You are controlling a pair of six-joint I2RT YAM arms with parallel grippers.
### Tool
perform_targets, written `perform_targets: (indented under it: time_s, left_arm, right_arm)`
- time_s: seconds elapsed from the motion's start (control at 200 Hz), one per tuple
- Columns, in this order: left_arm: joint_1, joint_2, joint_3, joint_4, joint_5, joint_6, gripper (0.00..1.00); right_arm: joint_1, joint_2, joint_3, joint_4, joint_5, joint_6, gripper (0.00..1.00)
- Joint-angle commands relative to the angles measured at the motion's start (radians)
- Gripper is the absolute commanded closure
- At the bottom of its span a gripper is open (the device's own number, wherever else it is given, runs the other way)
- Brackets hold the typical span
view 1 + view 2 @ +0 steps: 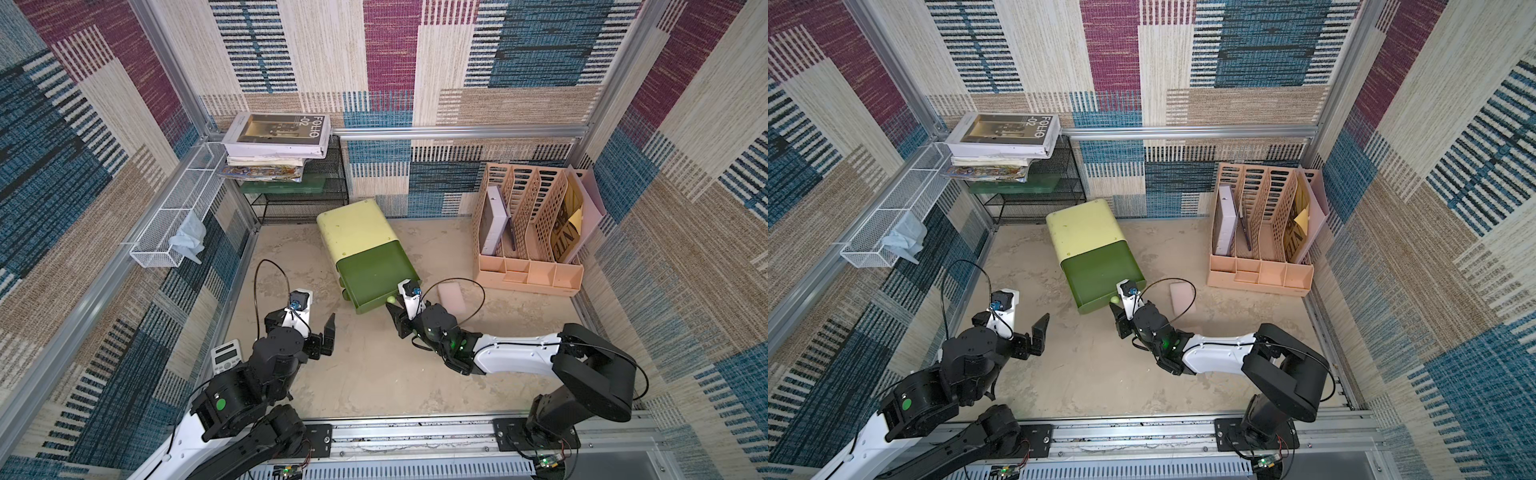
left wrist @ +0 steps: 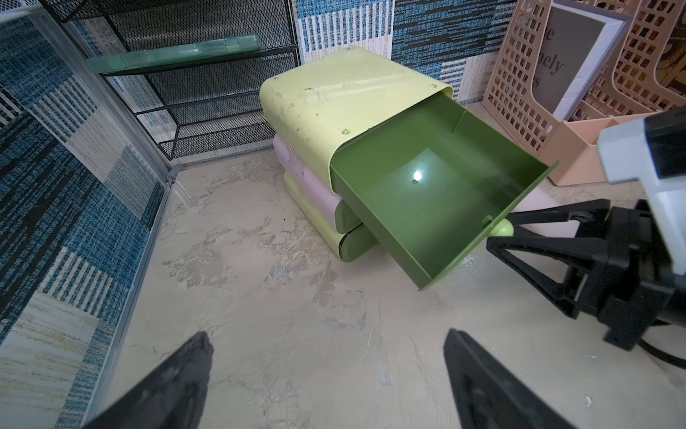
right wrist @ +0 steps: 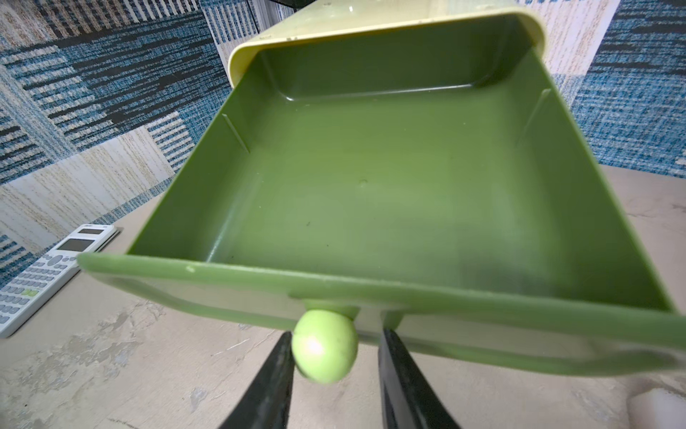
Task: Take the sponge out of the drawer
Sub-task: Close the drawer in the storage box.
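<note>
Outside, pink sponge [image 1: 453, 297] on table [image 1: 374, 374] near right pincer [image 3: 336, 336], jaws narrow astride drawer knob [image 3: 324, 353]; left pincer [image 2: 328, 336] wide.

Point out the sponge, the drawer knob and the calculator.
sponge [image 1: 454, 298]: a top view, its flat top face.
drawer knob [image 3: 323, 347]: right wrist view, its rounded front.
calculator [image 3: 37, 282]: right wrist view, its keypad.
</note>
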Motion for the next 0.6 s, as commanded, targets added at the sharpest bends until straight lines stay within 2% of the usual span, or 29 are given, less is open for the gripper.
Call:
perform_targets:
  time_s: [0.0, 0.05, 0.215, 0.591]
  left_arm:
    - [0.001, -0.004, -0.001, 0.009, -0.008, -0.006, 0.00]
    - [0.001, -0.003, 0.000, 0.008, -0.008, -0.005, 0.00]
    - [0.001, -0.005, -0.002, 0.010, -0.006, -0.005, 0.00]
    - [0.002, -0.006, -0.004, 0.010, -0.003, -0.003, 0.00]
  right_arm:
    - [0.000, -0.004, 0.012, 0.027, 0.027, 0.017, 0.67]
    - [0.000, -0.005, 0.016, 0.019, 0.031, 0.020, 0.72]
    - [0.000, -0.013, 0.039, -0.010, 0.041, 0.023, 0.81]
    - [-0.008, 0.000, 0.118, -0.087, 0.059, 0.022, 0.84]
